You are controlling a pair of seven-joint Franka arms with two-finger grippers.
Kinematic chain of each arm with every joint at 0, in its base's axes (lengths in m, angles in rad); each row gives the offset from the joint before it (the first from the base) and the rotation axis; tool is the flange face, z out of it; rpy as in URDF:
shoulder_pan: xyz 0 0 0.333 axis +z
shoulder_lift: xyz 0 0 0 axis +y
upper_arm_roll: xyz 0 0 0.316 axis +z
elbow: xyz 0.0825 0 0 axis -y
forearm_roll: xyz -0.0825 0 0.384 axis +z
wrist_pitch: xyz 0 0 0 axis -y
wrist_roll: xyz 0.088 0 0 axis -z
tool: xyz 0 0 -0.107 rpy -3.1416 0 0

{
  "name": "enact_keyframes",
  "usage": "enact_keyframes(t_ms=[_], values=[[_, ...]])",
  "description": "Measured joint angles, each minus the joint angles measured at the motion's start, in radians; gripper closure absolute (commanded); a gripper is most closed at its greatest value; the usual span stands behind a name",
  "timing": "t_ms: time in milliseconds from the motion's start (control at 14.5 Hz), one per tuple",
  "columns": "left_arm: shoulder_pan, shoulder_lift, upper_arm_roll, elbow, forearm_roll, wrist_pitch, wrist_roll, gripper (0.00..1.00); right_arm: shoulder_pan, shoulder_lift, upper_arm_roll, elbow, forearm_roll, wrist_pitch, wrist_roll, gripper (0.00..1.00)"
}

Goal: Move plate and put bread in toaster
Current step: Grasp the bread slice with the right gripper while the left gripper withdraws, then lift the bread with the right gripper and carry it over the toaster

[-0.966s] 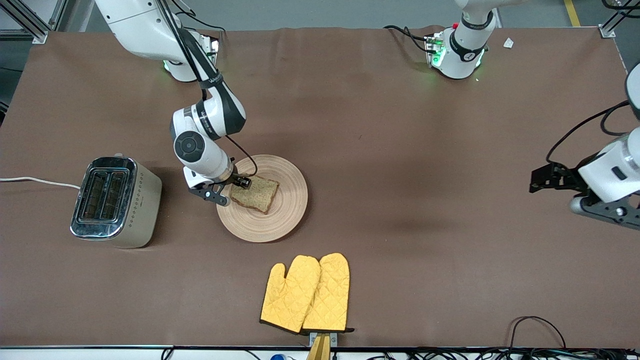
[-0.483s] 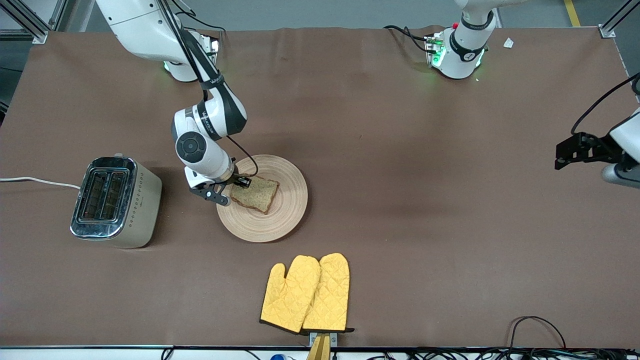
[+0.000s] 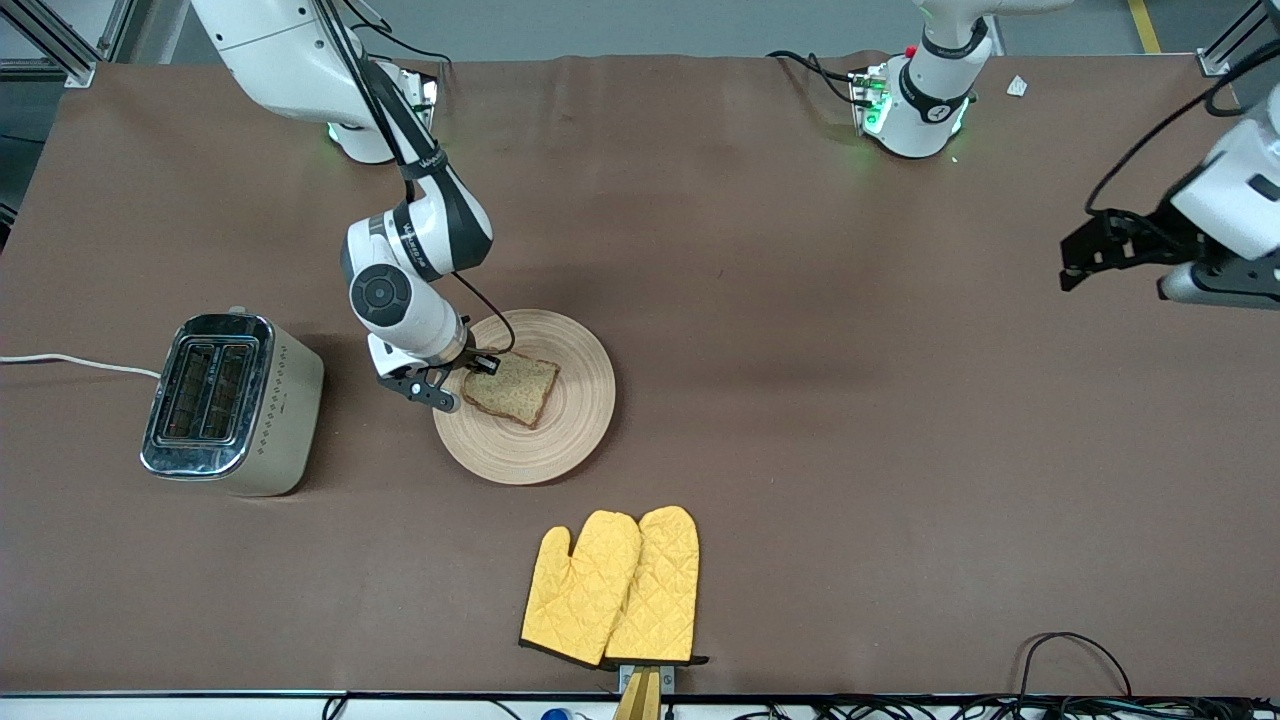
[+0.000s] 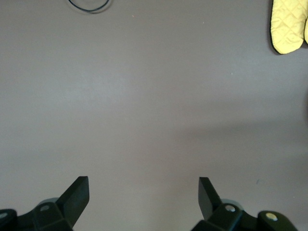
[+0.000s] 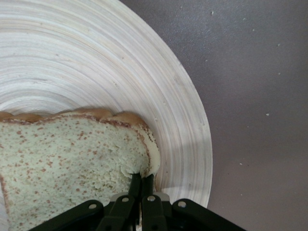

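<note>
so this looks like the bread-grab step: the right gripper (image 3: 470,377) is down at the edge of the plate (image 3: 570,440) with its jaws clenched on a corner of the bread (image 3: 515,388), and in the right wrist view you can see them pinching the crust (image 5: 144,168) right at the slice's corner, almost no gap between them. the bread seems to be lying flat on the plate, in the middle-left of the front frame, so i'd say nothing has been lifted yet. the toaster (image 3: 232,403) sits at the left of the frame, near the plate but apart from it, slots facing up and both look empty. next move, i reckon, is lifting the slice clear, turning it on edge and lining it up over a slot, which is fiddly with just a corner pinch since the slice could sag or tear. the left gripper (image 4: 143,195) waits up at the right edge of the frame over bare surface (image 3: 850,400), jaws spread wide, holding nothing. a pair of yellow oven mitts (image 3: 610,585) lies in the lower middle.
</note>
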Motion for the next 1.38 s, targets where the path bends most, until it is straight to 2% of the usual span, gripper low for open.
enact_keyframes(t_ms=[138,207,345,552,690,828,966,1172,1379], values=[[-0.002,-0.023,0.002,-0.034,0.000,0.012,-0.006,0.00,0.000,0.000,0.000,0.015,-0.002,-0.036,0.000,1.00],[0.001,-0.023,0.006,-0.035,0.000,0.015,-0.006,0.00,0.000,0.000,0.000,0.044,-0.004,-0.098,0.000,1.00],[0.014,-0.019,0.015,-0.034,0.000,0.025,-0.006,0.00,0.000,-0.002,-0.004,0.146,-0.038,-0.283,0.000,1.00],[0.025,-0.017,0.019,-0.033,0.000,0.021,-0.009,0.00,0.000,-0.009,-0.013,0.359,-0.146,-0.614,-0.001,1.00],[0.024,-0.018,0.019,-0.026,0.000,0.020,-0.029,0.00,0.002,-0.012,-0.012,0.499,-0.242,-0.791,-0.010,1.00],[0.023,-0.019,0.019,-0.020,0.000,0.020,-0.053,0.00,0.002,-0.013,-0.012,0.564,-0.345,-0.889,-0.057,1.00],[0.027,-0.019,0.019,-0.019,0.000,0.019,-0.054,0.00,0.002,-0.013,-0.014,0.576,-0.434,-0.963,-0.111,1.00],[0.034,-0.019,0.019,-0.019,0.000,0.019,-0.054,0.00,0.000,-0.013,-0.020,0.584,-0.657,-1.057,-0.250,1.00],[0.033,-0.019,0.019,-0.019,0.000,0.019,-0.054,0.00,-0.021,-0.013,-0.028,0.589,-0.852,-1.095,-0.381,1.00]])
